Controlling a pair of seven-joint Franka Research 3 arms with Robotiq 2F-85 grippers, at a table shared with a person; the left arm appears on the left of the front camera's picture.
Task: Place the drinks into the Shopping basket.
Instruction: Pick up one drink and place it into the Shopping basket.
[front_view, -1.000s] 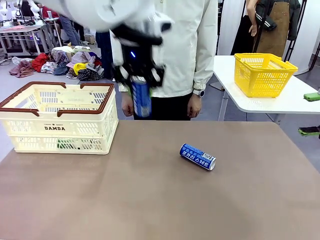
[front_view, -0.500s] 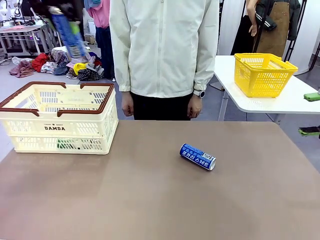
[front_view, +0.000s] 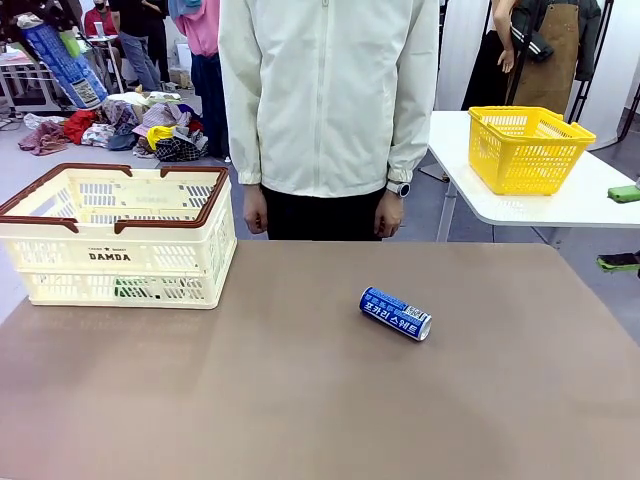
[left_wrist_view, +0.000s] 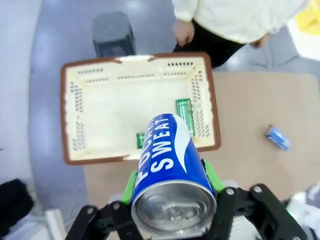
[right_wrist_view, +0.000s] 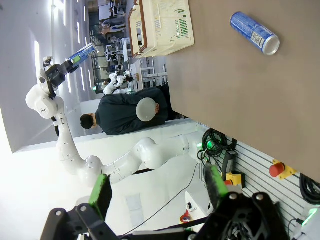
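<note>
Left gripper (left_wrist_view: 172, 199) clamped on blue can (left_wrist_view: 167, 165), high above basket (left_wrist_view: 65, 125). Right gripper (right_wrist_view: 157, 192) fingers apart, empty. Recommend: lower inside basket, clear of green can (left_wrist_view: 184, 112), before release.

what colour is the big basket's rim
Basket rim is dark red-brown; left wrist view shows it best.

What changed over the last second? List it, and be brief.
The left end effector, shut on a blue can, carried it from in front of the person up and toward the robot's left. It now hangs high above the Shopping basket. Nothing was taken hold of or let go. Unchanged: the second blue can lying on the table, the basket, and the person standing.
</note>
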